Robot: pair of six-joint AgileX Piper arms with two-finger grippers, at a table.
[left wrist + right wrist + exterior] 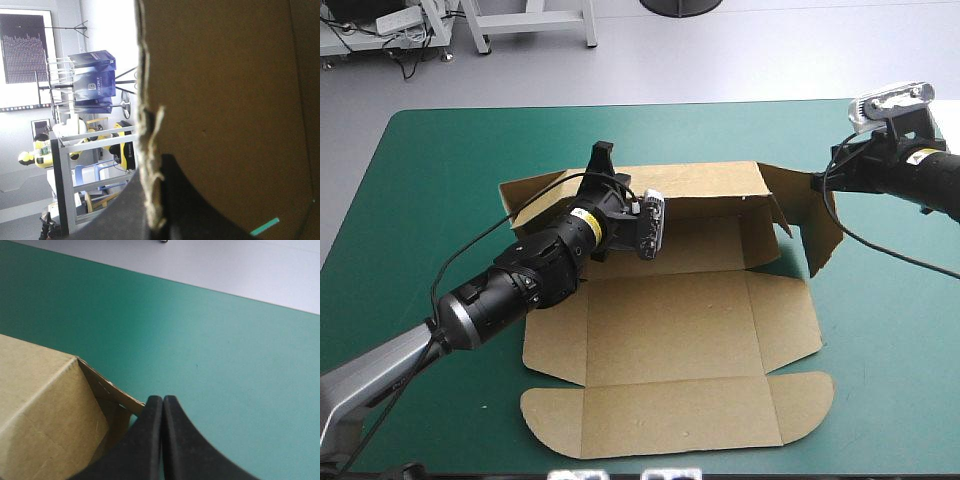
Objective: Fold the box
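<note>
Even bright light overhead — soft shadow inside box (670, 330); left wrist view dim, backlit.

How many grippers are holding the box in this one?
1. The left gripper clamps the raised far wall of the box near its left end; the right gripper, shut and empty, is beside the upright flap at the right end.

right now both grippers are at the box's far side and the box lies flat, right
Not flat: the high view shows the box with far wall and right flap raised. The left gripper and right gripper are at its far side.
</note>
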